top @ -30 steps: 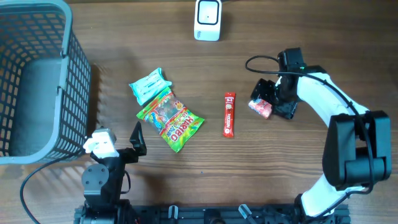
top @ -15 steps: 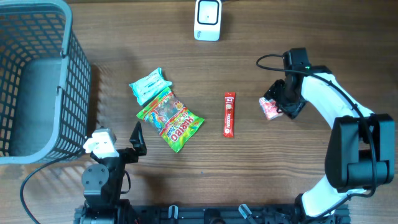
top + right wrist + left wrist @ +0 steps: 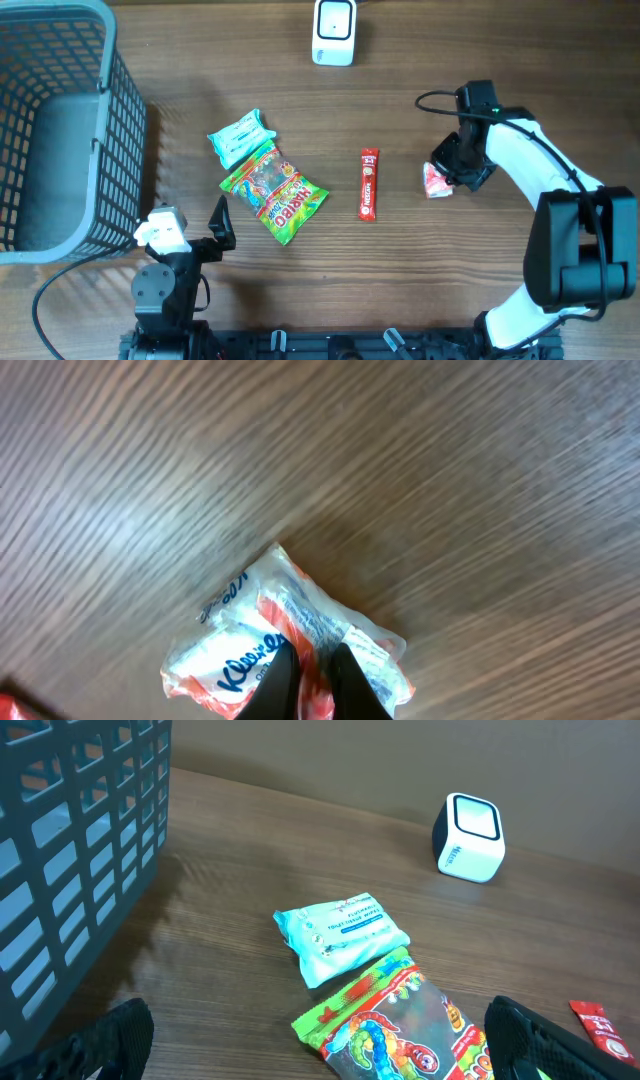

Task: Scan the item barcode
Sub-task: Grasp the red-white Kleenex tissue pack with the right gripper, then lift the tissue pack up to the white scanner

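The tissue packet (image 3: 245, 645) sits pinched in the right pincer (image 3: 312, 662).

Your overhead camera looks straight down from high above and takes in the whole table (image 3: 480, 290), from the basket (image 3: 125, 140) at the left to the scanner (image 3: 334, 32) at the far edge. Your left wrist camera sits low and faces forward across the wood. It shares the basket, the scanner and the wipes packet (image 3: 342, 935) with the overhead. Your right wrist camera points down, probably almost vertically, very near the tissue pack (image 3: 250, 650), which the overhead also shows.
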`<state>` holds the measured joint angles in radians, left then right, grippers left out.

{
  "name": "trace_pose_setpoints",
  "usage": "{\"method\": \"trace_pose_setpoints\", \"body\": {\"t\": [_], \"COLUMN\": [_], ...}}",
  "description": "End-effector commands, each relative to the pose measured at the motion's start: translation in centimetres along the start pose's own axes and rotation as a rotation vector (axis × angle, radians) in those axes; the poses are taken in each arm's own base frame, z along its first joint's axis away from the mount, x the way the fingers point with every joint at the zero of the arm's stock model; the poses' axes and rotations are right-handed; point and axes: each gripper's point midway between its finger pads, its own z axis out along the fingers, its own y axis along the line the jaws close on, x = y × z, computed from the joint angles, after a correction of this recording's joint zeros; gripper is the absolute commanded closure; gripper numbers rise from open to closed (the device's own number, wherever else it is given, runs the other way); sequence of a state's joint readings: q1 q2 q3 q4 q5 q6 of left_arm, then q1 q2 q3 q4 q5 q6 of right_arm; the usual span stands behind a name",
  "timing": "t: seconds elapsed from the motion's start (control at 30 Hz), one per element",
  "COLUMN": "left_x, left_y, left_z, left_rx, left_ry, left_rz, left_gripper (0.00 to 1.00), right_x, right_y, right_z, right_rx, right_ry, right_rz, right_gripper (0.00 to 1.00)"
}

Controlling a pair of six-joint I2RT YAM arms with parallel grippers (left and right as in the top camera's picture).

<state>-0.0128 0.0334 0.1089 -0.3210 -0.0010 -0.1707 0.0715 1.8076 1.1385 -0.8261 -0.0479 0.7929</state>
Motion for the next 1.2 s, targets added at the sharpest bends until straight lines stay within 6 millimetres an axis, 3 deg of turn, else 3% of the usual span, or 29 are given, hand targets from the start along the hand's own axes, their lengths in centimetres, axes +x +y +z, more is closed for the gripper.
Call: {"method": "trace_pose_setpoints", "body": {"t": [0.0,0.13,0.27,0.43,0.57,0.67,0.93,1.07,1.17], "left_x": [0.3,0.3,0.3,0.3,0.3,0.3,0.3,0.3,0.3], "left_y": [0.0,0.0,0.0,0.0,0.0,0.0,0.0,0.0,0.0], "left_z": [0.1,0.1,0.1,0.1,0.1,0.1,0.1,0.1,0.1], "left_rx": [0.007,0.007,0.007,0.007,0.007,0.007,0.007,0.007,0.007], "left_ry": [0.003,0.003,0.003,0.003,0.003,0.003,0.003,0.003,0.003], "left_rz": [-0.003,-0.003,-0.003,-0.003,-0.003,-0.003,-0.003,-0.003,-0.003], "left_gripper": [0.00,0.00,0.00,0.00,0.00,0.00,0.00,0.00,0.00], "right_x": [0.3,2.6,6.5,9.7,12.8,13.7,13.0,9.7,5.7], "right_y": [4.8,5.6,6.5,5.3,3.7,3.9,4.3,6.6,9.5], "right_z": [-5.0,-8.1,-10.9,-13.3,-14.9,-16.3,-15.8,-14.1,-12.8], "right_rx": [-0.258,-0.402,-0.647,-0.777,-0.761,-0.812,-0.818,-0.842,-0.807], "right_ry": [0.006,0.073,0.225,0.402,0.594,0.666,0.618,0.425,0.207], "right_rz": [-0.278,-0.400,-0.589,-0.584,-0.472,-0.414,-0.446,-0.520,-0.529], "right_gripper": [0.96,0.96,0.96,0.96,0.96,0.96,0.96,0.95,0.96]}}
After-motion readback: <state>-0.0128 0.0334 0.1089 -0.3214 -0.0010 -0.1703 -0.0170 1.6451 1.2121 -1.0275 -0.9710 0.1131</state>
